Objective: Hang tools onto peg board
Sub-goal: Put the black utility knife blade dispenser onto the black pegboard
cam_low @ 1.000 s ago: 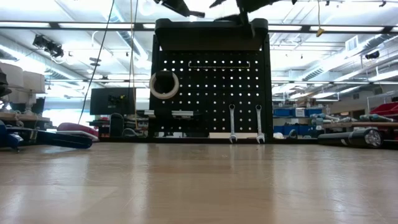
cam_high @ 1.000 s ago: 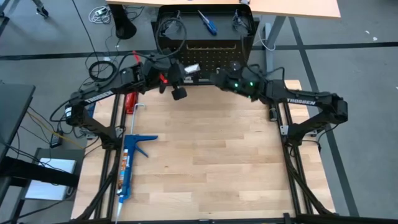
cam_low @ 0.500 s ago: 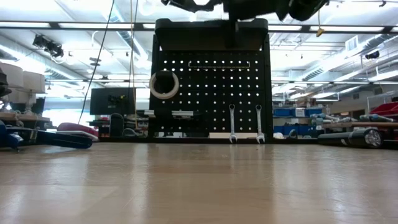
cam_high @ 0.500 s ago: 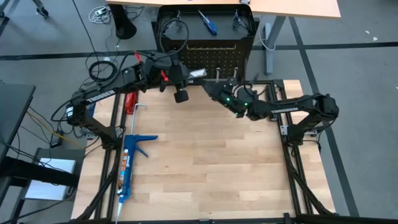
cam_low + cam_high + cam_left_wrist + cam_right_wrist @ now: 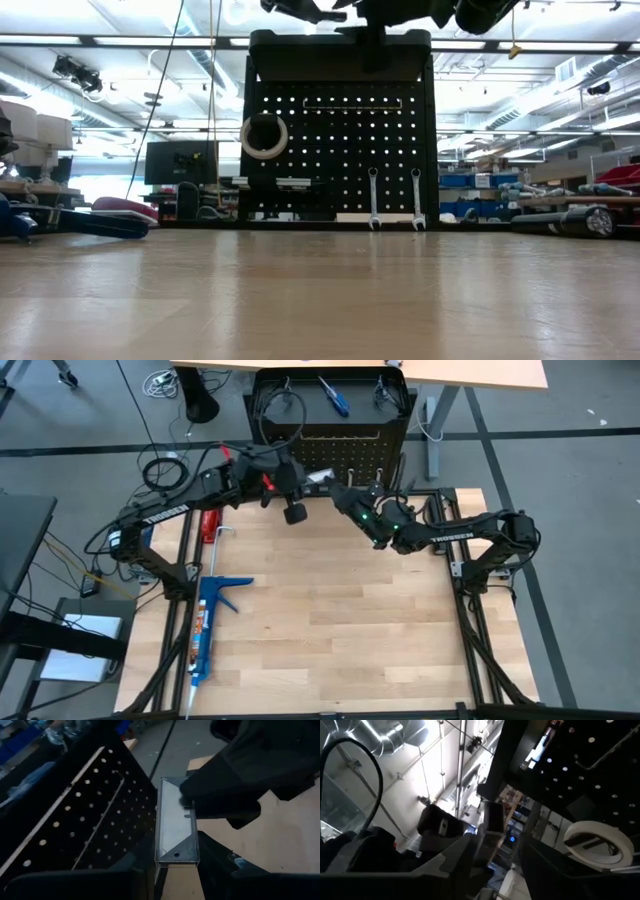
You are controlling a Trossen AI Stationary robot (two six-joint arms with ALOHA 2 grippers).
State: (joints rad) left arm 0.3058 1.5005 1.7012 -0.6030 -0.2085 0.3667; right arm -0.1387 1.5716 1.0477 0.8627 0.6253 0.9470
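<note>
The peg board [image 5: 340, 130] stands at the table's far edge. On it hang a white tape roll [image 5: 264, 136] and two silver wrenches [image 5: 373, 198] [image 5: 417, 198]. High in front of the board, my left gripper [image 5: 303, 480] is shut on a flat clear plastic case [image 5: 176, 827], which also shows in the high view [image 5: 319, 478]. My right gripper [image 5: 340, 493] faces it from the table's right. Its fingers stand open on either side of the case's far end [image 5: 492, 837]. My left gripper pinches the clear case between its two fingers by the two long edges at the end nearest its wrist [image 5: 176, 862]. The case sticks straight out past the fingers, flat face up, lifted clear of the table. My right gripper covers the case's far corner [image 5: 186, 802]; whether it touches, I cannot tell.
A blue caulking gun [image 5: 210, 618] and a red-handled tool [image 5: 209, 522] lie at the table's left edge. A blue-handled screwdriver [image 5: 334, 397] lies on the peg board's top. The wooden tabletop [image 5: 340, 620] lies below both arms.
My right gripper has tipped its fingers toward the case in my left gripper. The left gripper has kept its hold, and the case has moved slightly toward the table's right.
</note>
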